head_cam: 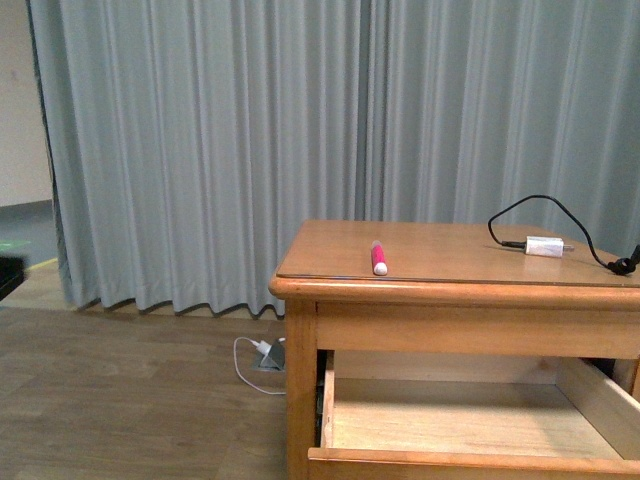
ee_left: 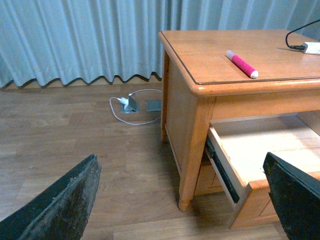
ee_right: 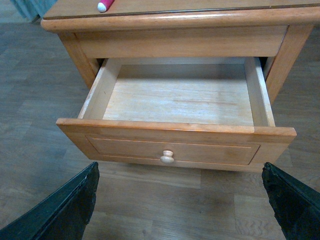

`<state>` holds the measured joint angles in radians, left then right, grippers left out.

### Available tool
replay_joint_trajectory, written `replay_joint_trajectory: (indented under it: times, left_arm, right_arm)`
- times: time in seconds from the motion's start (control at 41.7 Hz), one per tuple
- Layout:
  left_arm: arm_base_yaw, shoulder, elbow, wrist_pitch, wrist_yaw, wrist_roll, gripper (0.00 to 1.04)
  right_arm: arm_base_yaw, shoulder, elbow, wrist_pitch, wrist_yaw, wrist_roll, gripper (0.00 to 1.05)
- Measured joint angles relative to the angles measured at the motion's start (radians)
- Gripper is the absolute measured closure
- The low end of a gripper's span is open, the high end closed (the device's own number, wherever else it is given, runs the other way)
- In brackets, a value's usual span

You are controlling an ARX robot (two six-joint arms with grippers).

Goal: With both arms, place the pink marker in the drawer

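Observation:
The pink marker [head_cam: 379, 259] lies on the cabinet top near its front edge; the left wrist view shows the marker [ee_left: 241, 64] too, and only its white end [ee_right: 104, 5] shows in the right wrist view. The drawer [ee_right: 175, 145] stands pulled out and empty, its round knob [ee_right: 167, 157] facing me; its inside [head_cam: 470, 420] shows below the top. My left gripper [ee_left: 182, 200] is open, off the cabinet's left front corner, above the floor. My right gripper [ee_right: 180, 205] is open in front of the drawer, just below the knob, holding nothing. Only a dark bit of an arm appears at the left edge of the front view.
A white adapter [head_cam: 545, 246] with a black cable [head_cam: 560, 215] rests at the right of the cabinet top [head_cam: 450, 250]. Grey curtains [head_cam: 250, 150] hang behind. A floor socket with a white cord [ee_left: 131, 104] lies left of the cabinet on the wooden floor [head_cam: 130, 400].

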<state>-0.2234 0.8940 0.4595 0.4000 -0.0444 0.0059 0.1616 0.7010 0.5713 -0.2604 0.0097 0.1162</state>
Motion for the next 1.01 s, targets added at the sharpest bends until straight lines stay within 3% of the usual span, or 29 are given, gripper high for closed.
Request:
replay_joint_trajectory:
  times: [0.168, 0.36, 1.007]
  left_arm:
    - [-0.074, 0.418, 0.313, 0.056, -0.006, 0.048, 0.06]
    - [-0.156, 0.814, 0.731, -0.046, -0.058, 0.078, 0.06]
    - [-0.27, 1.437, 1.63, -0.51, -0.221, 0.049, 0.06]
  right_arm:
    - [0.0, 0.0, 0.0, 0.0, 0.0, 0.0, 0.08]
    - [0.001, 0.0, 0.0, 0.0, 0.0, 0.0, 0.08]
    - [0.001, 0.0, 0.0, 0.0, 0.0, 0.0, 0.08]
